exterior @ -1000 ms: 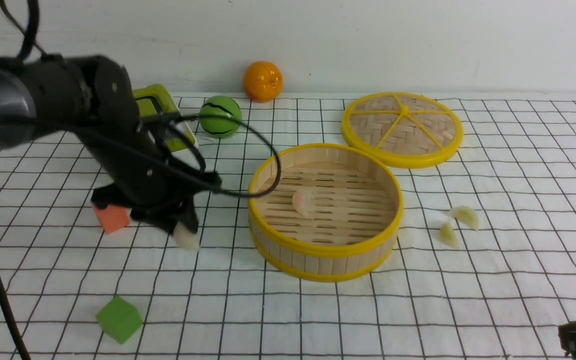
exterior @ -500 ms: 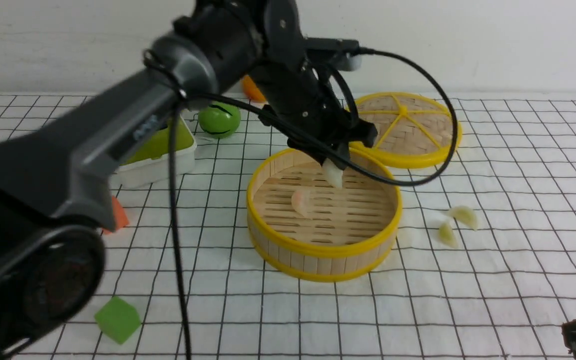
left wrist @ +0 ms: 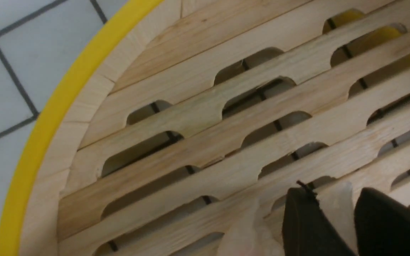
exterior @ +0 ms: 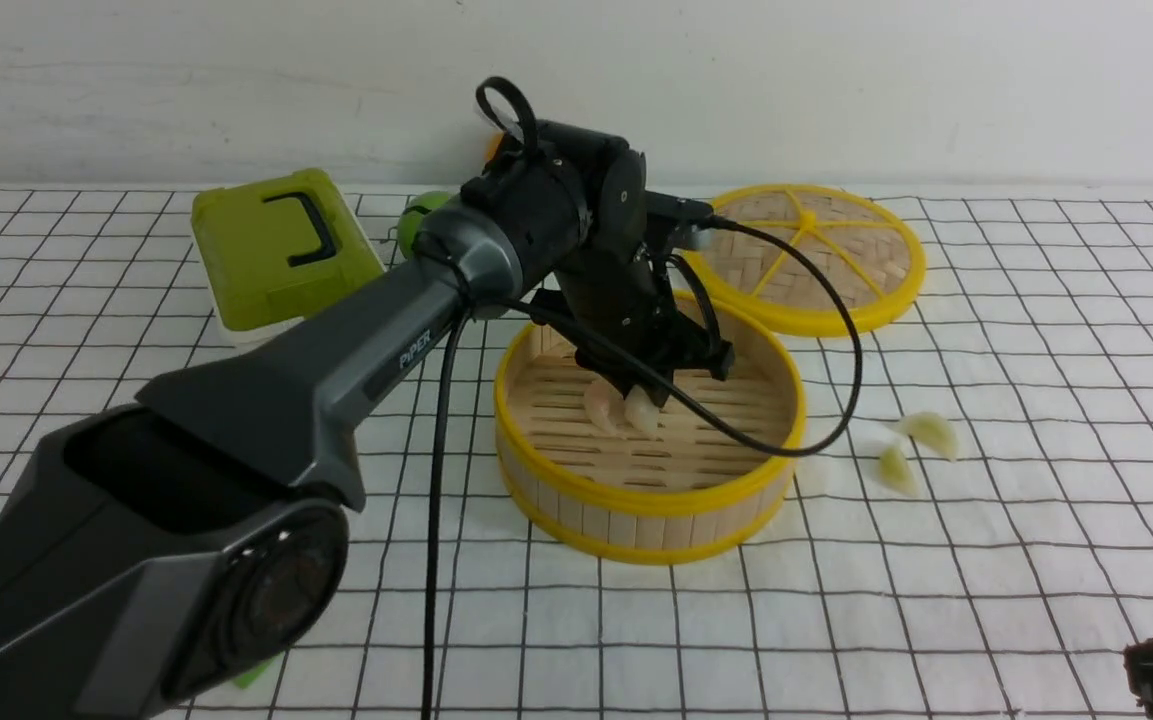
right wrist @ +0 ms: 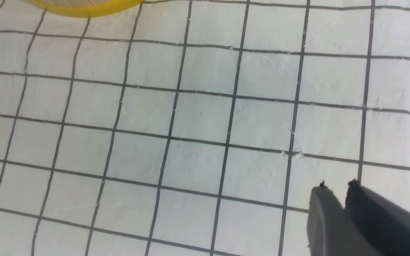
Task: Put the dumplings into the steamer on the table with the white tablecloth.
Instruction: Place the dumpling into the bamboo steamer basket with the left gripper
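"Two of four, nearly — one pink dumpling (exterior: 600,405) lies on the steamer (exterior: 651,498) floor, and my left gripper (left wrist: 333,199) is clamped on a second dumpling (exterior: 642,413) just beside it."

"And the rest?"

"Two greenish dumplings (exterior: 929,433) (exterior: 897,468) lie on the white tablecloth (exterior: 1036,350), right of the steamer — my right gripper (right wrist: 336,185) sits nearly closed, empty."

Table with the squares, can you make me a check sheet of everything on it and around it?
Surface: white tablecloth with black grid.
Job's things: steamer open; loose dumpling lying inside, held dumpling beside it; two dumplings on the cloth to its right.
Clutter: lid, green box, green ball, farther back.
Fingers: left fingers shut on held dumpling inside steamer; right fingers close together, empty.
Cables: black cable loops over steamer's rim.
Surroundings: white wall.
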Tool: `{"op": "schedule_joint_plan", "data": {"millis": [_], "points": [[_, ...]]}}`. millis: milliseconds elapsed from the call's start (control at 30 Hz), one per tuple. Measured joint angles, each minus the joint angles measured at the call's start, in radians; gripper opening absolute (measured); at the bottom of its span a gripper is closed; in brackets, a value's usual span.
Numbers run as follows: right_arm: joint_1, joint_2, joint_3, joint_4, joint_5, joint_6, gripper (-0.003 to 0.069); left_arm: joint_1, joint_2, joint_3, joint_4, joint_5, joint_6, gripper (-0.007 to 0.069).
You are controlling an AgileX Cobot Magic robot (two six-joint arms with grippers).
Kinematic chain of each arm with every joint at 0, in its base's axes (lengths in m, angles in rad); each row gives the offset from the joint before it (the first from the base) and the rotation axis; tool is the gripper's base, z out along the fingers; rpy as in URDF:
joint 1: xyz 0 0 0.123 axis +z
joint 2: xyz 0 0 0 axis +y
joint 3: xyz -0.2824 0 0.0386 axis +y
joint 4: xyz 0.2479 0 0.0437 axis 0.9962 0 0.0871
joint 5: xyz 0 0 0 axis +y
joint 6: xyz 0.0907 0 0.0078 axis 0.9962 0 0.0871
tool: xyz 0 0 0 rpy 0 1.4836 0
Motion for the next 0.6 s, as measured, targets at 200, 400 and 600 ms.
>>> {"op": "schedule_joint_plan", "data": {"millis": [200,400,600], "points": [[0.0,0.0,0.0,0.0,0.0,0.0,0.009,0.0,-0.009,0.0,0.0,0.004,-0.053,0.0344],[0.0,0.0,0.0,0.008,-0.001,0.0,0.0093,0.0,-0.122,0.0,-0.002,0.108,-0.094,0.039],[0.0,0.082,-0.051,0.047,0.002,0.0,0.013,0.0,-0.376,0.0,0.006,0.168,-0.05,0.0248]]}}
